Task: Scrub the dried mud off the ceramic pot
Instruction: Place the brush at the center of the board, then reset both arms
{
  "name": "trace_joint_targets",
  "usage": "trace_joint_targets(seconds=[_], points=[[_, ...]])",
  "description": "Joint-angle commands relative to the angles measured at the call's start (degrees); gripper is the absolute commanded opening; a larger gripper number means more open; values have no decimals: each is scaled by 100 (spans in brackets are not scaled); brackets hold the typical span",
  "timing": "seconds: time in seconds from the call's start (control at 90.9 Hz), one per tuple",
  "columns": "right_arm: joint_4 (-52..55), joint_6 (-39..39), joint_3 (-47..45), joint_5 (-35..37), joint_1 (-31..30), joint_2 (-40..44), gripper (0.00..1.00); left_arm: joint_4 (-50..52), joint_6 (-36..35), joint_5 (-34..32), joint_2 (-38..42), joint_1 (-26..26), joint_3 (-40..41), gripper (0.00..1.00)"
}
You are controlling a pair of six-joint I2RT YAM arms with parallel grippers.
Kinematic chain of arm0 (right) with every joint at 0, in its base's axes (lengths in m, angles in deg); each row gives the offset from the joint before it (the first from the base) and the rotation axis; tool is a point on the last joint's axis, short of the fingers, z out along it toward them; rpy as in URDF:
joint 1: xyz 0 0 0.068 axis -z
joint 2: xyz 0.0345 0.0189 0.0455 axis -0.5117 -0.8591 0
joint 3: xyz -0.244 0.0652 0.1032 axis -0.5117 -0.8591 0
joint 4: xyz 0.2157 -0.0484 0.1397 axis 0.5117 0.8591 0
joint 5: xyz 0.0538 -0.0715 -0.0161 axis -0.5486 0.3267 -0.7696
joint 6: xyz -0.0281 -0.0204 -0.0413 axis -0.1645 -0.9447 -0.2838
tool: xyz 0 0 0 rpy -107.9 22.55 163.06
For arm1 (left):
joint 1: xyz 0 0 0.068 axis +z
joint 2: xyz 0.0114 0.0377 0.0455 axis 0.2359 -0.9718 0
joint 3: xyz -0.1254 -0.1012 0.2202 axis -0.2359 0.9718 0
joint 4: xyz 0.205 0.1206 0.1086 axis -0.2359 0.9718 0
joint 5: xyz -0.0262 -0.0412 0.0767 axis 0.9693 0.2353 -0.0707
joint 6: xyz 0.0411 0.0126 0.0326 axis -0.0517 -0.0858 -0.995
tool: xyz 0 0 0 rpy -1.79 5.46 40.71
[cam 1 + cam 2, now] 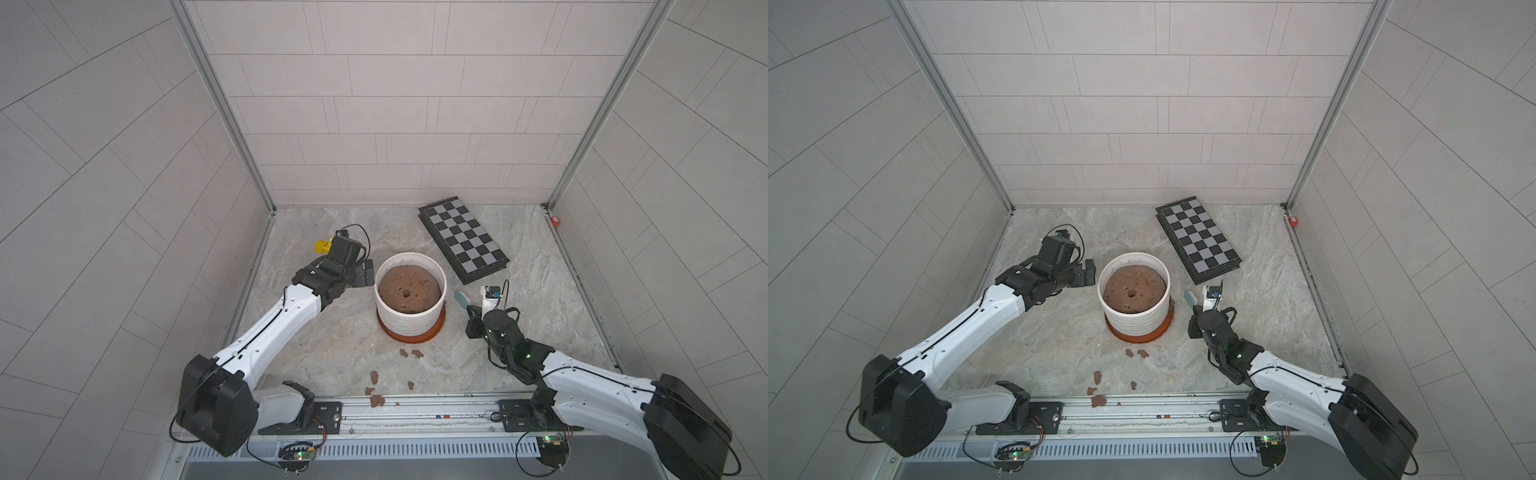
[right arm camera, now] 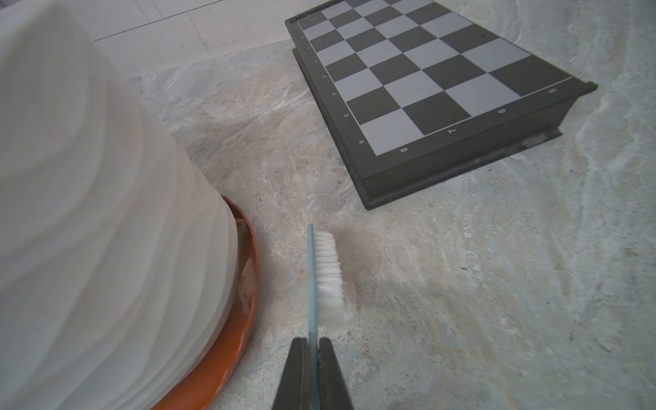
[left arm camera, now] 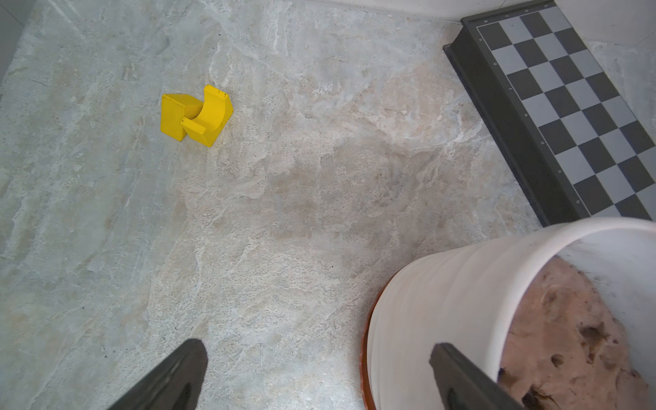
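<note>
Clamping the thin pale-blue handle of a brush (image 2: 328,273), the right gripper (image 2: 312,341) has its jaws pressed together on it. The white bristles face away from the ceramic pot (image 2: 88,213), and the brush head is apart from its ribbed wall, just beside the orange saucer (image 2: 241,319) under the pot. The left gripper (image 3: 316,351) stands with its jaws spread wide and nothing between them, just beside the pot's other side. The white pot sits mid-table on the saucer, with a brown mass (image 1: 409,289) inside. Flakes of dried mud (image 1: 417,353) lie scattered on the marbled table (image 1: 316,353) in front of the pot. Behind the brush lies a grey-and-black chessboard (image 2: 426,78); its near rim reads 8, 7, 6, 5 in white. A yellow block (image 3: 195,115) lies beyond the left gripper.
</note>
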Motion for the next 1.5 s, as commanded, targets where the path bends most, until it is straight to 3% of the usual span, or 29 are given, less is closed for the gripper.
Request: trace_joint_targets(seconds=[0.0,0.132,0.396,0.539,0.66,0.748,0.87,0.925,1.024,1.178,1.332,1.409,1.486], points=[[-1366,127,6,246,-10,-576,2,-294,129,-39,109,35,115,100],[-1478,322,-1,52,-6,-1070,11,-253,136,-38,87,36,214,100],[-1054,527,-9,-177,-19,-1173,31,-426,259,-200,141,38,457,100],[-213,480,187,-129,-19,-562,47,-666,262,-539,42,36,673,100],[667,-35,555,299,127,324,68,-1089,-58,-1156,-153,85,827,100],[1309,-552,927,440,508,702,79,-1785,-284,-1245,-339,382,1087,100],[1638,-1158,1240,358,1323,895,87,-2510,-564,-902,-634,746,1336,100],[1491,-1564,1273,369,1626,919,92,-2497,-761,-495,-698,921,1233,100],[950,-2106,1167,360,2435,659,97,-2865,-1190,-678,-733,1043,1310,100],[132,-2262,1030,-708,3592,114,100,-3864,-1501,-159,-620,1639,1892,100],[-1672,-2789,653,-815,3715,-841,100,-5084,-1621,542,-633,2060,2424,100],[-2435,-2973,632,-819,3716,-1584,100,-5514,-1838,528,-786,2066,2538,100],[-2722,-3104,716,-1043,3726,-1790,100,-5887,-1881,550,-1024,2084,2620,100]])
